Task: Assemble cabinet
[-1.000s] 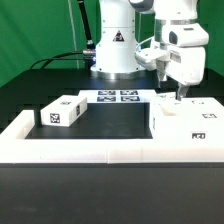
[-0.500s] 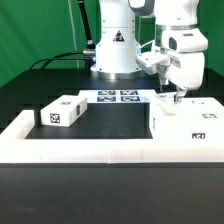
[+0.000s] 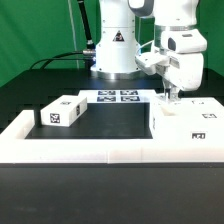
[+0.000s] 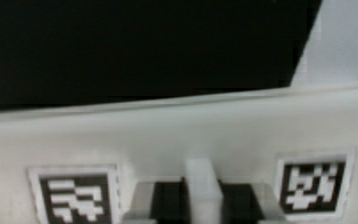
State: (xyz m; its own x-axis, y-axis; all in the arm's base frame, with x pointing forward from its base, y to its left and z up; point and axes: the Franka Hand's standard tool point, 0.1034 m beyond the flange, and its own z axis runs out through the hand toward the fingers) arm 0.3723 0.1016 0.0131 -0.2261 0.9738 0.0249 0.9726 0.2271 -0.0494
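Two white pieces of the cabinet lie on the black counter (image 3: 115,128). The large white plastic boxy cabinet body (image 3: 185,122) sits at the exterior view's right, just behind the front run of the long low white L-shaped rail (image 3: 90,152). The small white plastic box part (image 3: 62,112) is well apart at the exterior view's left, near the rail's other arm. The marker board (image 3: 118,97) lies flat beyond them. My hand (image 3: 171,97) hangs low over the far edge of the large body with its fingertips pointing down. My fingers are partly open and closing, but I cannot tell whether they touch the plastic, since they are too small in the exterior view and the wrist view is blurred. That wrist view does show close white plastic carrying two black-and-white square tags (image 4: 73,195), so I judge my fingers are around the thin white ridge between them, about to take hold of it. To do that well I should just close my fingers, as I am already down between the two tags. I have one finger on each side of the ridge as I squeeze. The plastic looks smooth and probably slides easily, so a lopsided touch could skew the body off the rail. I should go slowly and keep my wrist square to that edge.
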